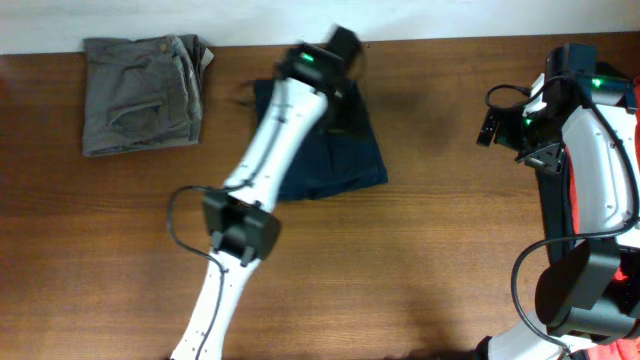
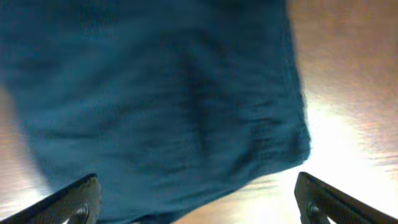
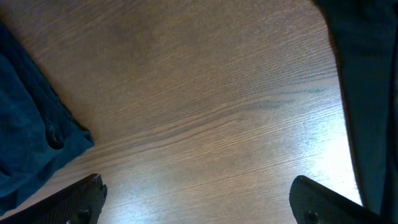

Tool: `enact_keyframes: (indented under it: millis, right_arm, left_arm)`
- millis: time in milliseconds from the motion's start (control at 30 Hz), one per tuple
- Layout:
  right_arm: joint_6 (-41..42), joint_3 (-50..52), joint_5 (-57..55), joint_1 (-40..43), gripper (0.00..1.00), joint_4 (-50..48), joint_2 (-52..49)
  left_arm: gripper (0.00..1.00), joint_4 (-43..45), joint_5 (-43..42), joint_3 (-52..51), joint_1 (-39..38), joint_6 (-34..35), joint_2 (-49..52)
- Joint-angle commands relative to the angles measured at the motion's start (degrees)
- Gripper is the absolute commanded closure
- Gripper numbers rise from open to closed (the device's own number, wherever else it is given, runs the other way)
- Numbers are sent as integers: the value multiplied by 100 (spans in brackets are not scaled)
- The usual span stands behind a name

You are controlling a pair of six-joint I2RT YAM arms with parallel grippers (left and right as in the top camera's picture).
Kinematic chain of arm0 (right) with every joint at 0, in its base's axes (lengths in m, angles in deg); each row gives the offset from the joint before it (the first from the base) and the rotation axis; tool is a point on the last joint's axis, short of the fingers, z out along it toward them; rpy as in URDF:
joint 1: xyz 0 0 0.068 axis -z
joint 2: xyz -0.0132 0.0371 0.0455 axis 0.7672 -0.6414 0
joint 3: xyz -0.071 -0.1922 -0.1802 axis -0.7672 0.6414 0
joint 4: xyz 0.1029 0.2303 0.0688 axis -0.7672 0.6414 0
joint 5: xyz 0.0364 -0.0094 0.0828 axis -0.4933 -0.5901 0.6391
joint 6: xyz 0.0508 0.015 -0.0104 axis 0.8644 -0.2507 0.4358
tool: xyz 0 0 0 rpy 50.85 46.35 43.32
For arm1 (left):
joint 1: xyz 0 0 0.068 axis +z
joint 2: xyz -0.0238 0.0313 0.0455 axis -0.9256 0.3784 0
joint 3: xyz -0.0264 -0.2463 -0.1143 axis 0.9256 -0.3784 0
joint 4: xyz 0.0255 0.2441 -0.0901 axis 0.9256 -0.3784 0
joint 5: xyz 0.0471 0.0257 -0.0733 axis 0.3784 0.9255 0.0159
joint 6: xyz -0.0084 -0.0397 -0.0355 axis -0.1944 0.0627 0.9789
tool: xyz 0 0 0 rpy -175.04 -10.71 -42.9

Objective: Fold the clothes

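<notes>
The dark navy garment [image 1: 340, 160] lies folded in a rough square at the back middle of the table. My left arm reaches across it, and my left gripper [image 1: 345, 45] hangs over its middle. In the left wrist view the navy garment [image 2: 155, 93] fills the frame, and the left gripper [image 2: 196, 199] is open and holds nothing. My right gripper [image 1: 492, 125] is open and empty over bare wood to the right of it. The right wrist view shows the open right gripper [image 3: 199, 199] and a corner of the navy garment [image 3: 25, 143] at the left.
Grey-olive trousers [image 1: 140, 95] lie folded at the back left. Red fabric [image 1: 610, 350] shows at the right edge beside my right arm. A dark shape [image 3: 367, 74] fills the right edge of the right wrist view; I cannot tell what it is.
</notes>
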Motion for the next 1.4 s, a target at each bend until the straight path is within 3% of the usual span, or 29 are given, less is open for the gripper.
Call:
enact_keyframes:
  millis: [0, 433, 900, 1133, 1367]
  right_arm:
    - [-39, -35, -76, 17, 1, 4, 31]
    - [-39, -33, -74, 17, 1, 4, 31]
    - [-39, -35, -74, 17, 1, 4, 31]
    - [-39, -35, -74, 17, 1, 4, 31]
    - [-39, -33, -74, 17, 1, 4, 31]
  left_arm:
    - [1, -251, -142, 299, 586, -789, -529]
    - [1, -55, -2492, -778, 1978, -2444, -490]
    - [1, 1314, -2651, -2968, 2074, -2787, -490]
    - [1, 1825, -2667, -3508, 2074, -2863, -490]
    - [1, 2367, -3226, -4041, 2068, -2861, -490]
